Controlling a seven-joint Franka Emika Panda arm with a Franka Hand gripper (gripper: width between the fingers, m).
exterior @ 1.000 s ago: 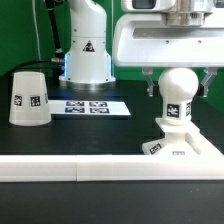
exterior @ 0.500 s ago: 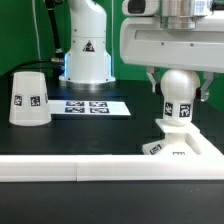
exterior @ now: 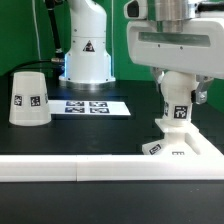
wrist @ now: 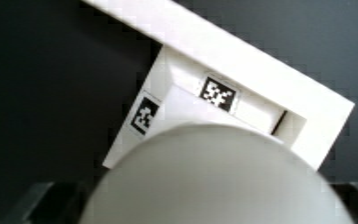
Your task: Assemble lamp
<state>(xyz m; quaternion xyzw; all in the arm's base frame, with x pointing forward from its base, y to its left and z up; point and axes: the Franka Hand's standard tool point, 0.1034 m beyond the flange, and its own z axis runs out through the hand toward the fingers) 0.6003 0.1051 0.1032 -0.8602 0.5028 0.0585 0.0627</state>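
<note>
The white ball-shaped bulb (exterior: 180, 100) stands upright on the white base block (exterior: 182, 146) at the exterior view's right. My gripper (exterior: 180, 88) has come down over the bulb, a finger on each side of the ball, and is open around it; the hand hides the top of the bulb. In the wrist view the bulb (wrist: 202, 165) fills the space between the dark fingers (wrist: 25, 203), with the base (wrist: 229, 95) and its markers beneath. The tapered shade (exterior: 28, 97) stands apart on the table at the exterior view's left.
The marker board (exterior: 95, 105) lies flat on the table between the shade and the base. The white robot column (exterior: 85, 45) stands behind it. A white rail (exterior: 90, 170) runs along the table's front edge.
My gripper has turned around the bulb, and its fingers have stayed on either side of the ball. The shade and base have not moved.
</note>
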